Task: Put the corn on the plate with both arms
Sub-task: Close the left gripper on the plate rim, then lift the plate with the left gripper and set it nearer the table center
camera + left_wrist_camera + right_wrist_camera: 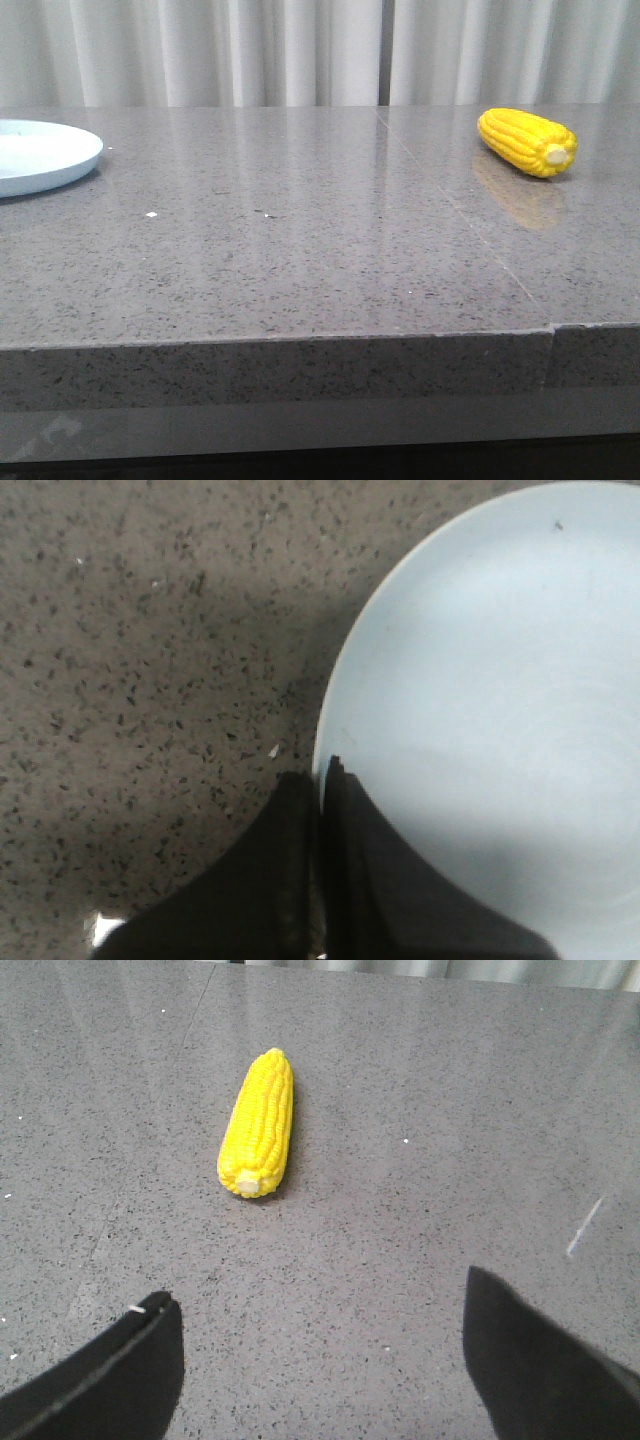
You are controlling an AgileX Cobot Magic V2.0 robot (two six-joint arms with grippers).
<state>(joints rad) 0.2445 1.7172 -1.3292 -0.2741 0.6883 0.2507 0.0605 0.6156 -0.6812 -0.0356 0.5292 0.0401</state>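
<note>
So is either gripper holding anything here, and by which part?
Nothing is held. The corn lies free on the table beyond the open right gripper; the left gripper is shut, empty, above the plate rim.

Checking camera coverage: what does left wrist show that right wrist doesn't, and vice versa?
Left wrist only: the plate, pale and with nothing on it in the part shown, and the left end effector with its fingers shut together at the plate's rim.
Right wrist only: the corn lying on its side, untouched, and the right end effector open, fingers wide apart, short of the corn.
Both: the grey speckled table.
</note>
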